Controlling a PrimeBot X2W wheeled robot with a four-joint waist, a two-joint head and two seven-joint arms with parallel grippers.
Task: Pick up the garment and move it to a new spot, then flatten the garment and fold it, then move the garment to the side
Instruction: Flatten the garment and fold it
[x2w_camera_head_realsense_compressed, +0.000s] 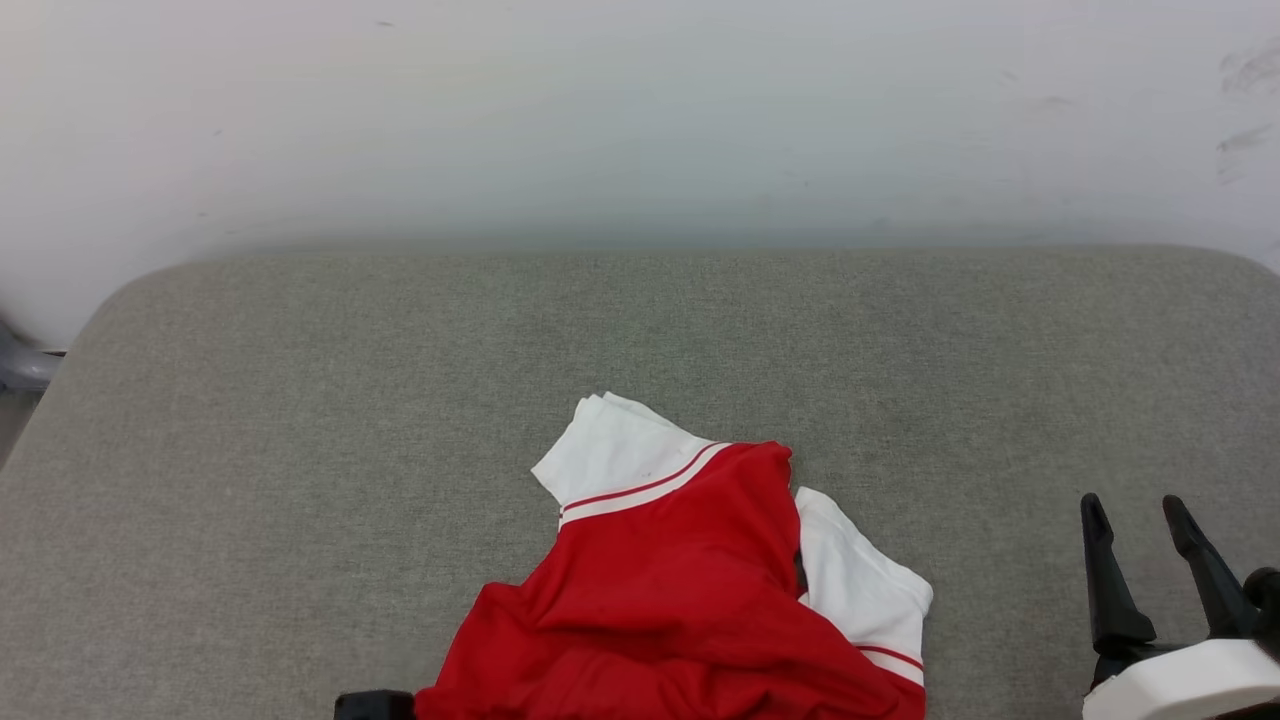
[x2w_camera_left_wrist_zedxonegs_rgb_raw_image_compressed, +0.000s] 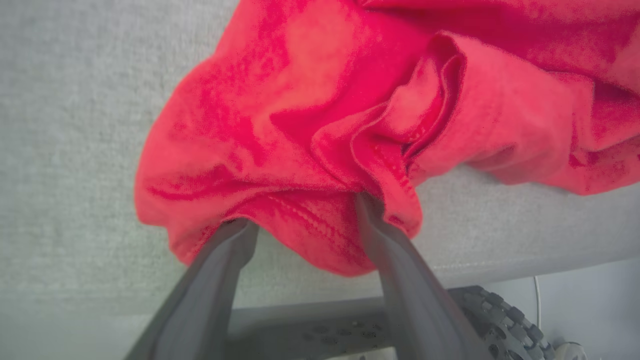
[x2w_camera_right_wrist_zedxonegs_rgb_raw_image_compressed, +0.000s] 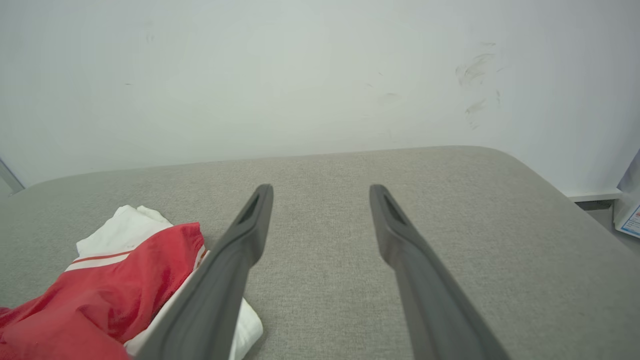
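Cut off by the lower frame edge in the head view: the bottom of the garment (x2w_camera_head_realsense_compressed: 660, 590), so its full outline and any chest print cannot be read. Hidden under a red fold in the left wrist view: both fingertips of the left pincer (x2w_camera_left_wrist_zedxonegs_rgb_raw_image_compressed: 300, 220), with the fingers spread apart, cloth draped over and between them, and no pinch discernible. Blurred at that view's lower right: a knobbed dark tread (x2w_camera_left_wrist_zedxonegs_rgb_raw_image_compressed: 500, 315), identity unclear.

Right pincer (x2w_camera_head_realsense_compressed: 1133, 505) wide and empty, held over the near right corner of the worktop (x2w_camera_head_realsense_compressed: 300, 450), well apart from the garment. Fingers aimed toward the far edge, with a pale wrist housing below them.

Garment bunched at the middle of the near edge. Two white sleeves turned toward the far edge, each with red-and-white stripe trim. Soft red knit in deep rumpled folds, with a stitched hem seen close at the left fingers. Worktop covered in grey woven cloth, its far corners rounded. Fingers matte, dark, long and tapered. Behind the far edge, a white wall (x2w_camera_head_realsense_compressed: 640, 120) with faint scuffs.
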